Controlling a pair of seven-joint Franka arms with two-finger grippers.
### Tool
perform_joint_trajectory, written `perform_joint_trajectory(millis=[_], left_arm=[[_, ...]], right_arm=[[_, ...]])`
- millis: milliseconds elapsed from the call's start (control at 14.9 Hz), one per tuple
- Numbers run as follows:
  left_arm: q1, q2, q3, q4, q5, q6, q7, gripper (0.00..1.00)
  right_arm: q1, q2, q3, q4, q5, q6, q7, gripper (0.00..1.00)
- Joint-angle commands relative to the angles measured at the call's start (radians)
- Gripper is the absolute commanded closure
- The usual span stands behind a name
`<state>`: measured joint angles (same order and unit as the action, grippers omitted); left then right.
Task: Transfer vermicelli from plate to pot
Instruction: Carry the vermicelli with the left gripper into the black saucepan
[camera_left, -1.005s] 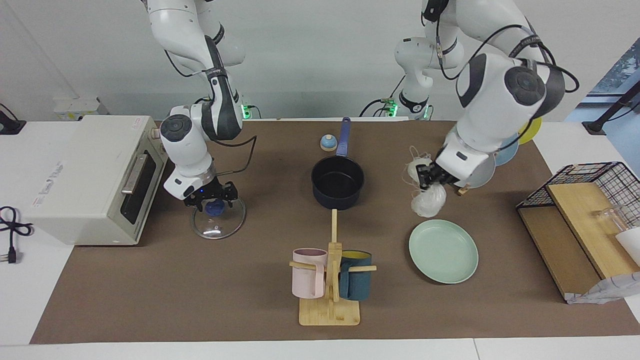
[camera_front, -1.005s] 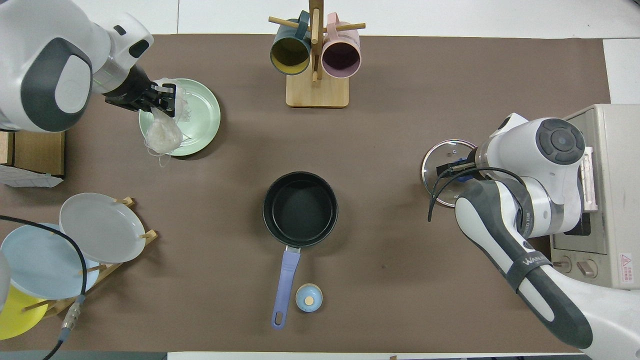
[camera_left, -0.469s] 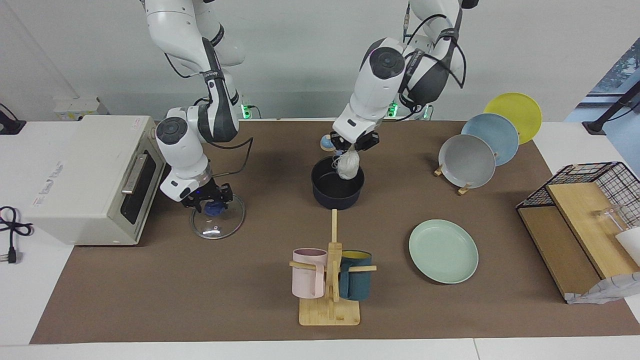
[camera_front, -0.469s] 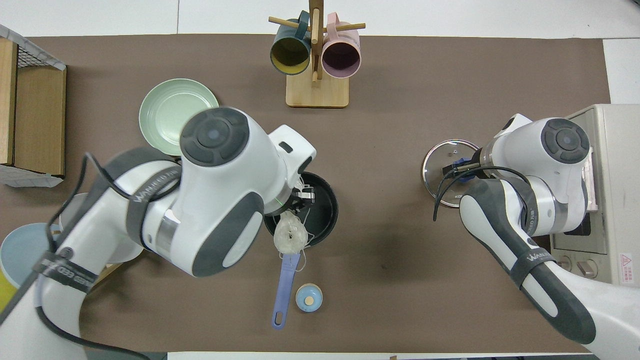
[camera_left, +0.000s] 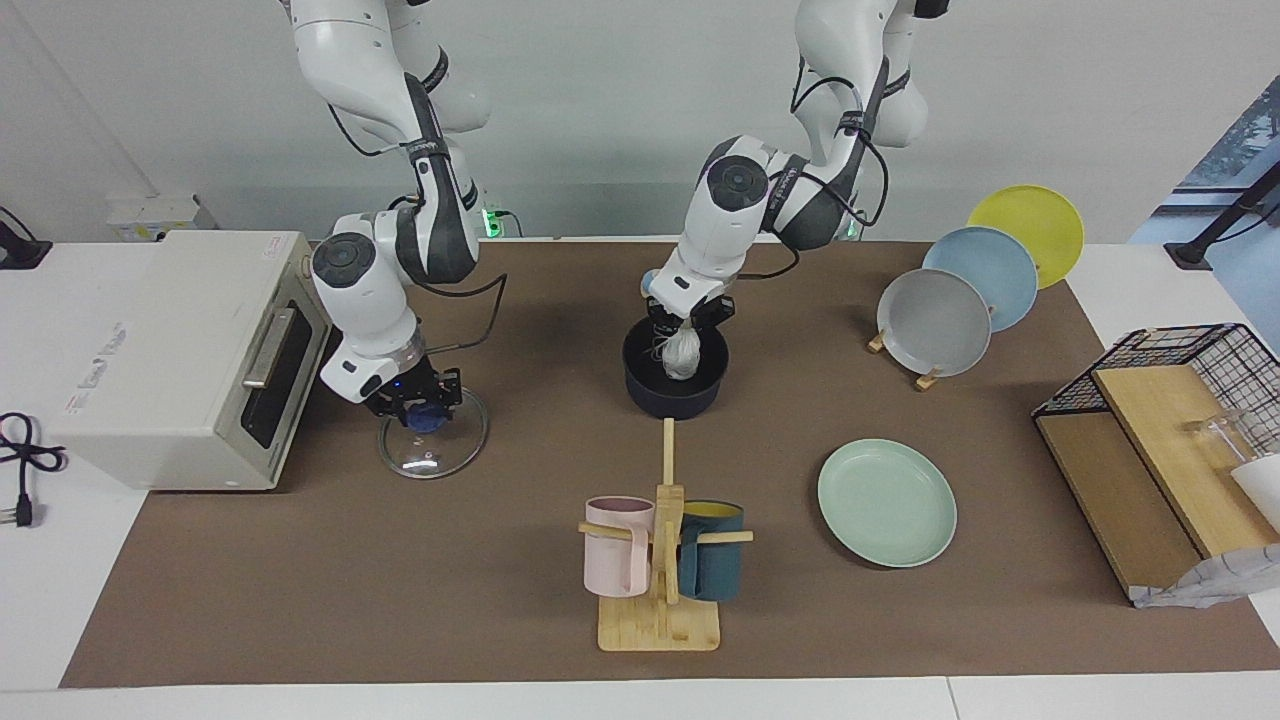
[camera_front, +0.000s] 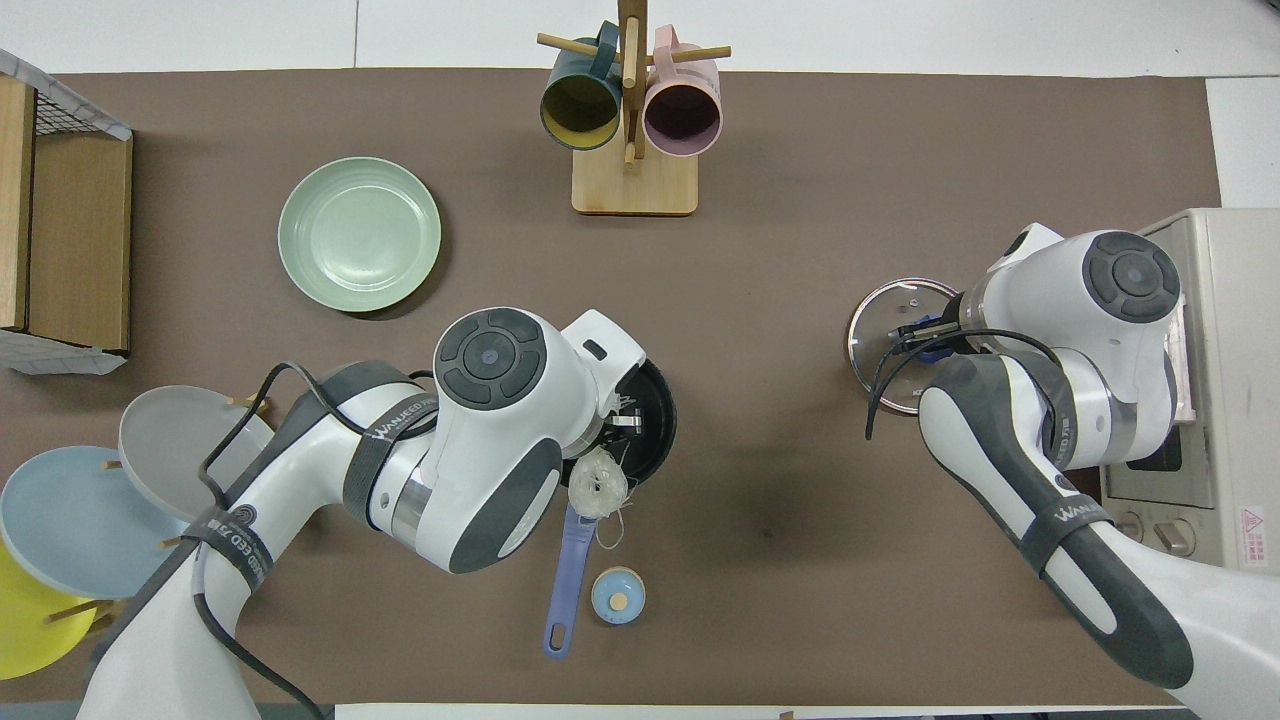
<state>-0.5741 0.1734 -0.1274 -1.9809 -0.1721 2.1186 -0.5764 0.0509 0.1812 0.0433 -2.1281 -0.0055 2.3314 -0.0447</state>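
Note:
My left gripper is shut on the vermicelli, a glossy white clump hanging from its fingers down into the mouth of the dark navy pot at mid-table. In the overhead view the left gripper is over the pot, the vermicelli shows over the pot's near rim, and the blue handle points toward the robots. The mint-green plate is bare. My right gripper is closed on the blue knob of a glass lid.
A toaster oven stands beside the lid. A wooden mug stand holds a pink and a teal mug. Grey, light-blue and yellow plates stand in a rack. A small blue bell sits by the pot handle. A wire basket is at the left arm's end.
My left gripper carried the vermicelli from over the plate to over the pot and lowered it into the pot's mouth. My right gripper stayed at the lid's knob; the lid shifted slightly.

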Motion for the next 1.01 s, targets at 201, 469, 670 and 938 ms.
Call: perform_joint_trajectory(millis=[201,469,670,938], left_arm=[[-0.018,0.072,0.023,-0.007,-0.003,0.136,0.01,1.0],[-0.01,0.078,0.028,0.014,0.005,0.126,0.053,0.74],[0.035,0.049,0.032,0.113,0.077,-0.042,0.058,0.0],[0.158,-0.017,0.032,0.295,0.109,-0.302,0.095,0.0]], right_arm=[[0.0,0.009,0.006,0.103,0.024,-0.118,-0.03,0.42],[0.0,-0.002,0.049,0.235,0.027,-0.297,-0.018,0.42],[0.0,-0.002,0.081,0.345,0.027,-0.427,0.009,0.56],[0.0,-0.002,0.138,0.454,0.027,-0.562,0.103,0.76]])
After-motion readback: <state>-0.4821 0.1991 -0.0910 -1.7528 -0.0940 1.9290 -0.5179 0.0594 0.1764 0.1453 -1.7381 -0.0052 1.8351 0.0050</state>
